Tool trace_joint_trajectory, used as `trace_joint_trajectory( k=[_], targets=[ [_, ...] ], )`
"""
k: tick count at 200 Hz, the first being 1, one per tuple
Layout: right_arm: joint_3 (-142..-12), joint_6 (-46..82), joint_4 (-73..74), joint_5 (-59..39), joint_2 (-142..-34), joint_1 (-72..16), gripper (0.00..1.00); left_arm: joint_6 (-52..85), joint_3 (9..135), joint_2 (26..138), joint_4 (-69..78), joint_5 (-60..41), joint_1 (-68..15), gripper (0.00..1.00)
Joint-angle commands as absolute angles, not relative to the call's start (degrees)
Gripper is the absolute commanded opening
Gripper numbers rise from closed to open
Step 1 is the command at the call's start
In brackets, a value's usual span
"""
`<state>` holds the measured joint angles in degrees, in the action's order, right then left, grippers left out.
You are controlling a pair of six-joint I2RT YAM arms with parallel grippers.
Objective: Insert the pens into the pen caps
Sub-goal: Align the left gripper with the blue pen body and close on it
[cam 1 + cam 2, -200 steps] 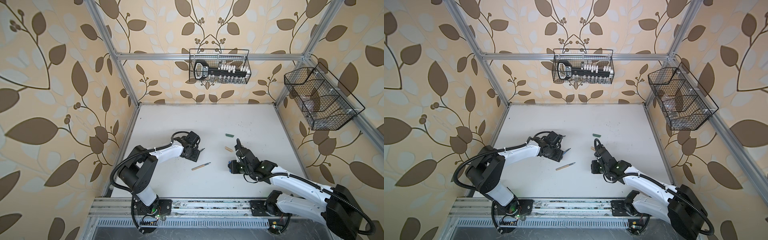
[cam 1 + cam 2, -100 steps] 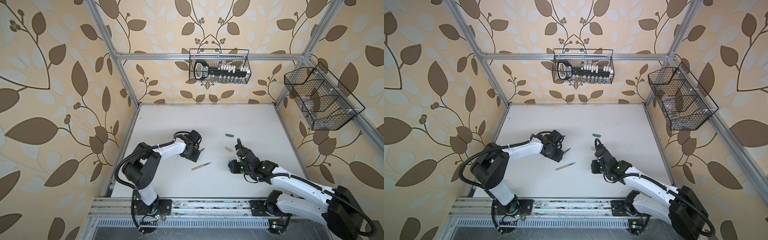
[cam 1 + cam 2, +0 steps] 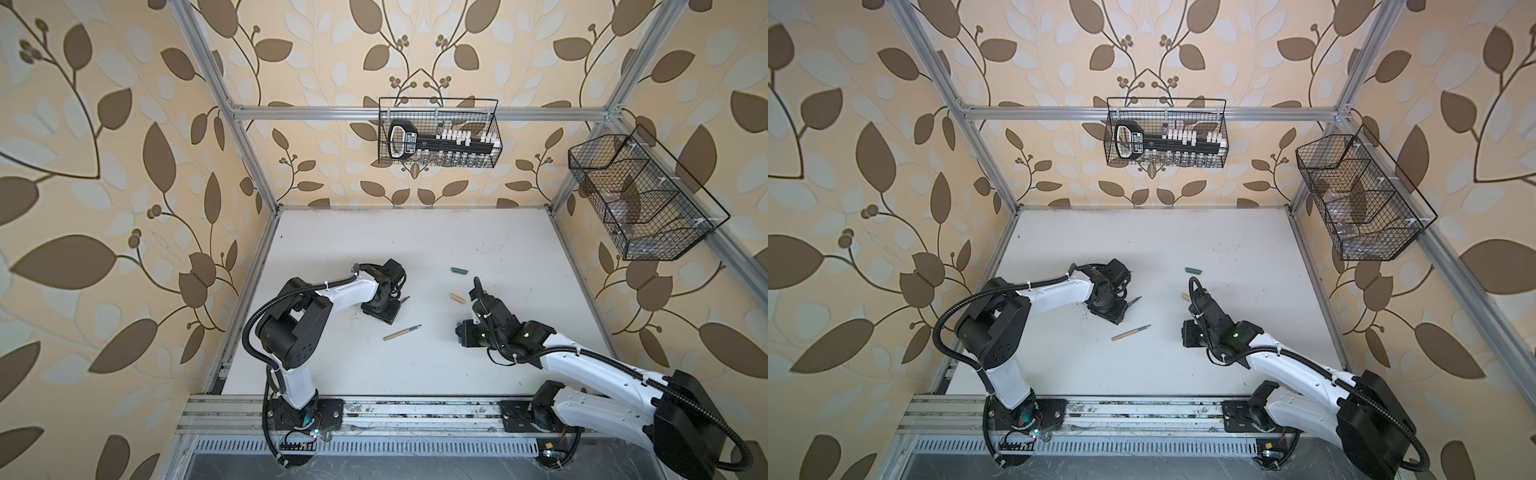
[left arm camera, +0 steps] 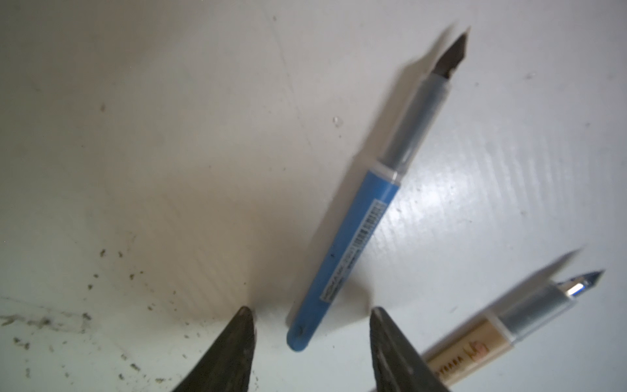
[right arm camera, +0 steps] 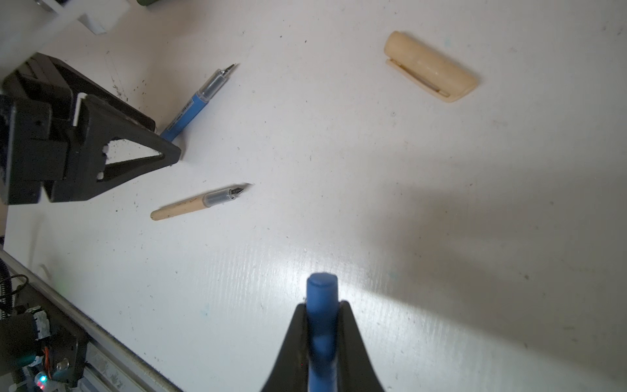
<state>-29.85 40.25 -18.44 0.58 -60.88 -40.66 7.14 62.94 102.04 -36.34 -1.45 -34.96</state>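
In the left wrist view, the left gripper (image 4: 311, 310) is seen with its jaws spread, one on each side of the back end of the blue pen (image 4: 353, 237). The barrel is not yet touched. This placing is judged to prepare a pinch near the rear, so that the tip is left free. In both top views this pen lies close to the tan pen (image 3: 401, 332), to its left and behind it. The tan pen is left flat on the table (image 3: 374, 249). To the right of the tan pen and behind it, the tan cap (image 3: 456, 298) and the green cap (image 3: 460, 271) are laid. Directly right of the tan pen, the blue cap (image 5: 321, 295) is pinched firmly by the right gripper (image 5: 322, 305). One end is left sticking out, probably so that the blue pen can be met.
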Motion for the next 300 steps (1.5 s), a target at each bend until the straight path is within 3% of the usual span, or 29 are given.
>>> trace_joint_trajectory(
  k=[1,155,300],
  targets=[
    [-29.5,40.5,-18.2,0.5,-60.9,-40.9,0.12,5.7,65.1,103.2,-38.1,-2.9,-35.6,0.55],
    [-29.3,40.8,-18.1,2.0,-59.4,-40.9,0.12,6.9,64.6,103.1,-38.7,-0.9,-36.7,0.37],
    [-28.8,39.9,-15.8,3.0,-57.6,-40.8,0.1,8.4,62.9,102.1,-34.2,1.9,-37.6,0.12]
  ],
)
